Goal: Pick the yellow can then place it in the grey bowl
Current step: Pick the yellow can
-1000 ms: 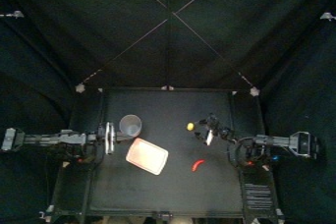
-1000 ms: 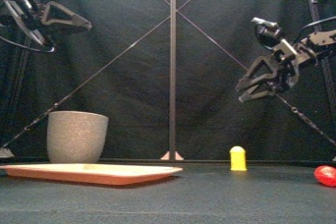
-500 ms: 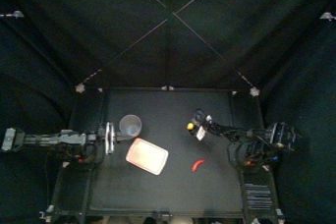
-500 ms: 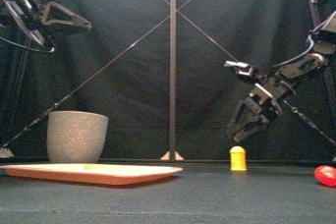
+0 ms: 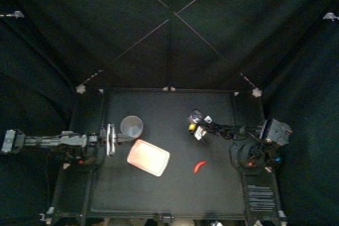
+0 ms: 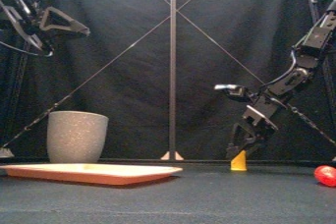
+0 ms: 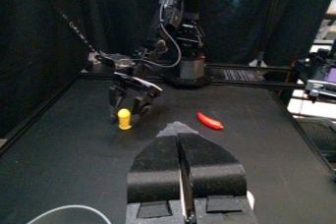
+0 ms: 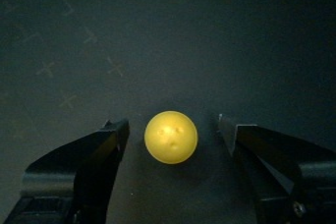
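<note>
The small yellow can stands upright on the black table, right of the middle and toward the back. My right gripper hangs just above it, open. In the right wrist view the can's round top sits between the two spread jaws with a gap on each side. The top view has the can under the right gripper. The tall grey speckled bowl stands at the left, seen from above as a pale ring. At the left side, my left gripper rests raised, its jaws pressed together.
A flat pink tray lies in front of the grey bowl, also in the top view. A small red toy lies near the front right.
My right arm has reached in from the right and dropped from high above the table down to the yellow can. The left arm has not moved.
</note>
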### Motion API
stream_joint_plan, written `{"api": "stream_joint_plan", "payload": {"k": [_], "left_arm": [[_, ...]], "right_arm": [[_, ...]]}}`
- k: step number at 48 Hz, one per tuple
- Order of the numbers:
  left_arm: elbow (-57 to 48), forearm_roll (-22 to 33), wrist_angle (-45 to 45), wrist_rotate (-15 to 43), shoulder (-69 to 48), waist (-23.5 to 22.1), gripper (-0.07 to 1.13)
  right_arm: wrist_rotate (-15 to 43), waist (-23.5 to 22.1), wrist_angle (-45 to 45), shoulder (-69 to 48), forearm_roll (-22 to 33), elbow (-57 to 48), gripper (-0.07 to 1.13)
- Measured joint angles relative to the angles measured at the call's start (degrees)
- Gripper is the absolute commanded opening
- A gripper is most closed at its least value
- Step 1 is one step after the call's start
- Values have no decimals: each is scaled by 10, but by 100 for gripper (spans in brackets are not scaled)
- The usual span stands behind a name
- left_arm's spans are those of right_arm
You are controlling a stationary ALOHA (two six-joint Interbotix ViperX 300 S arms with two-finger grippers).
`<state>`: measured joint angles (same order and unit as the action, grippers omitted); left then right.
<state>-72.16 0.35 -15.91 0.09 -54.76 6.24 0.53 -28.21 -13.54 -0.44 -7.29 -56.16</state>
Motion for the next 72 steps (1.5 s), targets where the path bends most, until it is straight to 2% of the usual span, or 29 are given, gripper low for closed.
{"api": "stream_joint_plan", "payload": {"k": [57, 60, 72], "left_arm": [[-4, 0, 0, 0, 0, 5, -4], [-4, -1, 0, 0, 0, 7, -4], [-4, 0, -1, 0, 0, 11, -4]], "right_arm": [[3, 1, 11, 11, -20, 11, 104], [3, 1, 16, 11, -20, 13, 100], [3, 1, 29, 11, -19, 13, 65]]}}
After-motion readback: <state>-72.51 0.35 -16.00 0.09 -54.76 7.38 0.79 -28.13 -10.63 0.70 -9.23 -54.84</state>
